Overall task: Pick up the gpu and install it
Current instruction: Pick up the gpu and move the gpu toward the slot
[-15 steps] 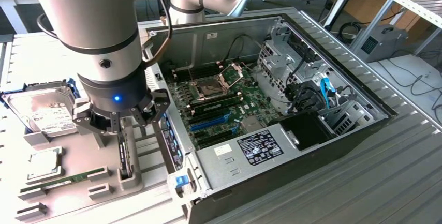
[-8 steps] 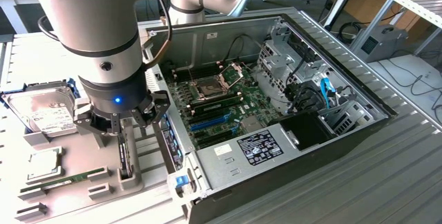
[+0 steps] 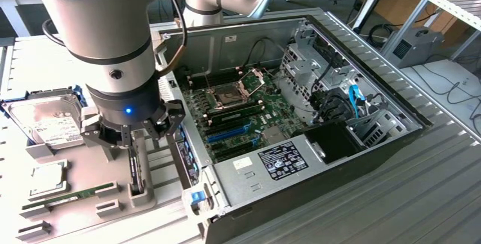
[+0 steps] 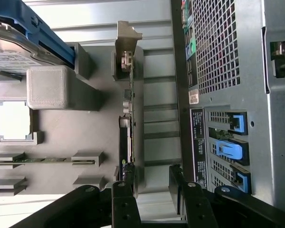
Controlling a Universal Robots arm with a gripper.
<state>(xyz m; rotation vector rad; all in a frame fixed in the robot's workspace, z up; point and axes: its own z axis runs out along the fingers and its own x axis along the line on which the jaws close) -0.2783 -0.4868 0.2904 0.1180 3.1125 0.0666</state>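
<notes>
Hovering open-jawed and empty, the gripper hangs just above the gpu, which stands on edge in its grey holder (beside the computer case), its long axis lying crosswise to the jaws' closing line.

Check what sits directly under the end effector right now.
The gpu, standing on edge in the slot of a grey holder, below the open end effector. Its bottom edge is sunk in the slot and cannot be seen.
</notes>
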